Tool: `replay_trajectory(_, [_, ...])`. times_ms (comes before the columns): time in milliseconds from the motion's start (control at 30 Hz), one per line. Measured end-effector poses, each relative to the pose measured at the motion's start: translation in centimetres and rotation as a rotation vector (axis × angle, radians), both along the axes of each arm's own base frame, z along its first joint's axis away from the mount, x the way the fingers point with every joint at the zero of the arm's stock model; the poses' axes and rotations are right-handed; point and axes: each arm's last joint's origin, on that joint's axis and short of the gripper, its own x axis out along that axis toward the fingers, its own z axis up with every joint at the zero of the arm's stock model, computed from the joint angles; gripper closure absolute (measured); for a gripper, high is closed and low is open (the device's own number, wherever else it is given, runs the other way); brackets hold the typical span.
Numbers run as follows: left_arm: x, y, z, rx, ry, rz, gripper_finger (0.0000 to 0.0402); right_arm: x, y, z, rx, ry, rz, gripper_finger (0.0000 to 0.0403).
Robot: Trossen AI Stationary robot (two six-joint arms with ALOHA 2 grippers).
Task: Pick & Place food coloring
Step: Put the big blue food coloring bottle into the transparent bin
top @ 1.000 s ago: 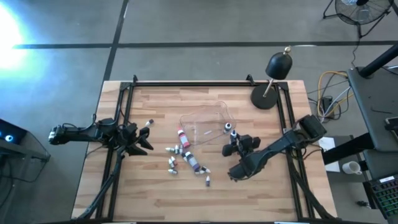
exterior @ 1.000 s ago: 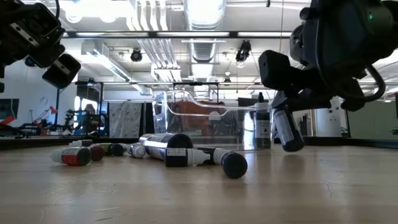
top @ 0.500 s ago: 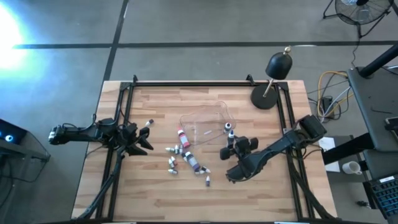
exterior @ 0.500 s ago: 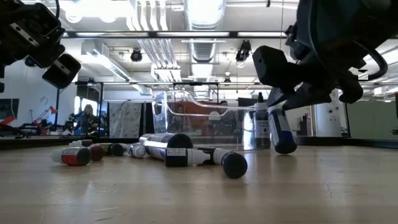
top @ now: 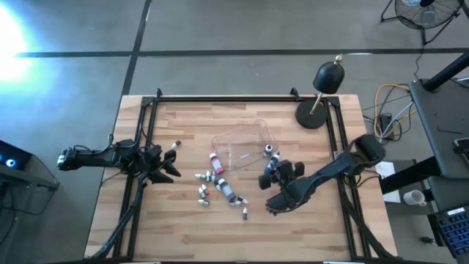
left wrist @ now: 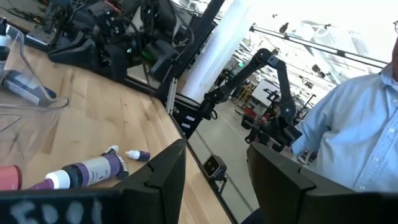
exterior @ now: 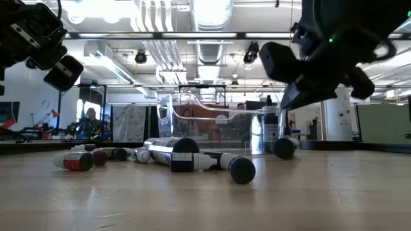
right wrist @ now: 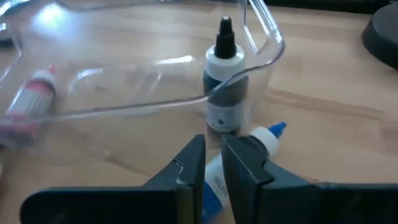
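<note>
The wooden table [top: 308,220] carries the whole job, and most of it is not yet done. The clear plastic tray [top: 242,150] sits near the middle, and I judge it to be where the food coloring belongs. My right gripper [right wrist: 213,149] hovers just off the tray's near corner, its fingers pinched together on nothing. My left gripper [left wrist: 214,186] waits at the table's left edge, fingers spread and empty. As for what is done, only one dark bottle [right wrist: 224,93] with a white collar and black tip seems to be in place. It stands upright behind the tray's clear wall, apparently inside the corner. The blue bottle [right wrist: 264,140] I am working over lies on its side on the wood. It is just outside that wall and just beyond my right fingertips, so it has not gone in. A scatter of small bottles [top: 220,187] lies loose on the wood beside the tray. One stray bottle [top: 174,145] rests near my left gripper. By my reckoning the task is barely begun, and nearly every bottle is left to move.
</note>
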Motion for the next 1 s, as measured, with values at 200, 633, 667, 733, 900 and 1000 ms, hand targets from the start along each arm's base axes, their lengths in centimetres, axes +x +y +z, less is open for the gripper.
replay_trajectory(200, [0.0,0.0,0.0,0.0,0.0,0.0,0.0255,-3.2,-0.8,3.1,0.179,0.081,-0.054,0.0326])
replay_trajectory(633, [0.0,0.0,0.0,0.0,0.0,0.0,0.0255,-8.3,-5.6,0.7,0.653,-0.313,-0.301,0.0197])
replay_trajectory(667, [0.0,0.0,0.0,0.0,0.0,0.0,0.0255,-8.1,-5.8,0.1,0.67,-0.333,-0.308,0.0192])
replay_trajectory(733, [0.0,0.0,0.0,0.0,0.0,0.0,0.0255,-7.6,-6.3,-0.8,0.68,-0.359,-0.319,0.0187])
replay_trajectory(900, [0.0,0.0,0.0,0.0,0.0,0.0,0.0255,-5.8,-7.3,-1.6,0.636,-0.316,-0.304,0.0186])
replay_trajectory(1000, [0.0,0.0,0.0,0.0,0.0,0.0,0.0255,-4.6,-8.0,-1.6,0.605,-0.263,-0.287,0.0186])
